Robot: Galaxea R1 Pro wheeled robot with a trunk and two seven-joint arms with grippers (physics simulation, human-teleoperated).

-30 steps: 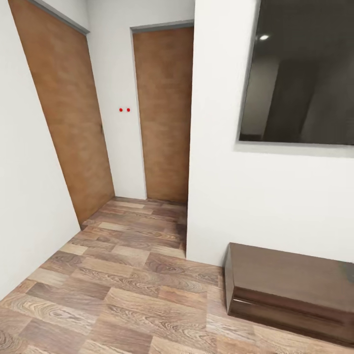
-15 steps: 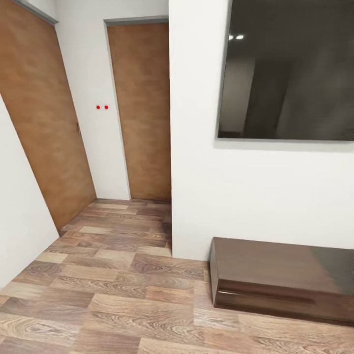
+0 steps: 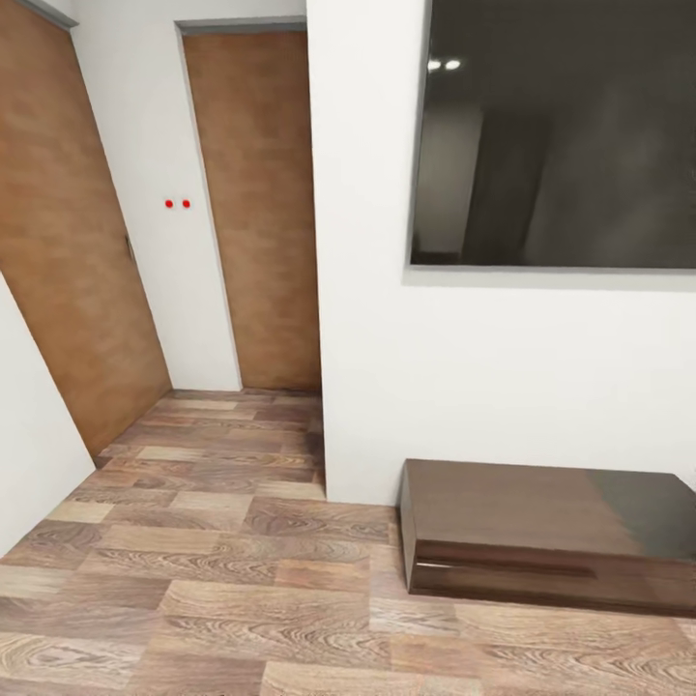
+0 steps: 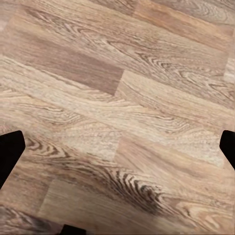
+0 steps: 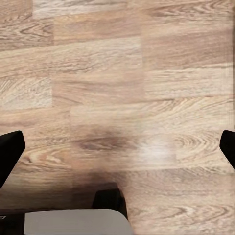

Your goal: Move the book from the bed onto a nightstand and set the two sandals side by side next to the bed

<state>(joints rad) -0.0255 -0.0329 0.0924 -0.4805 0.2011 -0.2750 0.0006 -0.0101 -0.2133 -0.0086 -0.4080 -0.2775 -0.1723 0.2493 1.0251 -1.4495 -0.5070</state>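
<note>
Your left pincer (image 4: 117,147): fingers spread wide, holding nothing, above the wood-plank floor (image 3: 222,570). Your right pincer (image 5: 117,147): likewise wide and empty over the planks. Ahead: two brown doors (image 3: 256,208), white wall, dark TV screen; low glossy dark-brown cabinet (image 3: 546,532) against the wall beneath it.

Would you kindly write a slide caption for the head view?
Two brown wooden doors at a white-walled corner, a dark wall-mounted panel above a low glossy dark-brown cabinet on wood-plank floor.

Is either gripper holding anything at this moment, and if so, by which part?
Nothing is held. The left gripper and the right gripper both have fingertips spread wide, with only the brown wood-plank floor between them.
</note>
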